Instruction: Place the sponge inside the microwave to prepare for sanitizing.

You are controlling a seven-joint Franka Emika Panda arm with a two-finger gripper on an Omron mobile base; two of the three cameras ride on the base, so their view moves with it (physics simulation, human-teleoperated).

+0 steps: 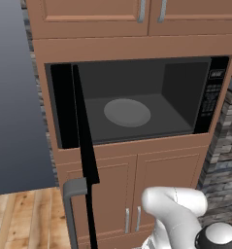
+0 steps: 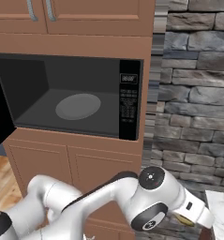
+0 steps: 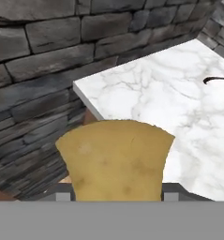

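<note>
The sponge (image 3: 115, 159) sat right up against the hand camera, a yellowish-tan block with mottled darker patches, wedged between the two small dark finger tips, so the pincer was clamped on it and carrying it off the surface. In the right base view a sliver of that same yellow (image 2: 182, 219) peeked out under the white gripper (image 2: 190, 216), low at the right edge of the picture, well apart from the microwave (image 2: 71, 96) and below it.

Room-wise: brown wood cabinets (image 1: 132, 189) framed the microwave above and below, a dark stacked-stone wall (image 2: 193, 93) ran along its right side, and a white marble counter (image 3: 174, 108) butted up to that stone. Light wood flooring (image 1: 25, 214) showed at the lower left of the left base view.

The microwave stood wide open. The dark grey cavity held just the round grey turntable plate (image 1: 127, 112), sitting about mid-floor.

What differed between views: the left base view caught the black glass door (image 1: 83, 141) swung out edge-on, with its grey bar handle (image 1: 73, 204), plus a flat grey wall to the left. The right base view gave the button panel (image 2: 129, 101) face-on and the arm's elbow reaching right toward the counter corner. The hand view showed the marble's near corner against the stone, and a thin dark curved thing at the counter's far right edge, too small to identify.
</note>
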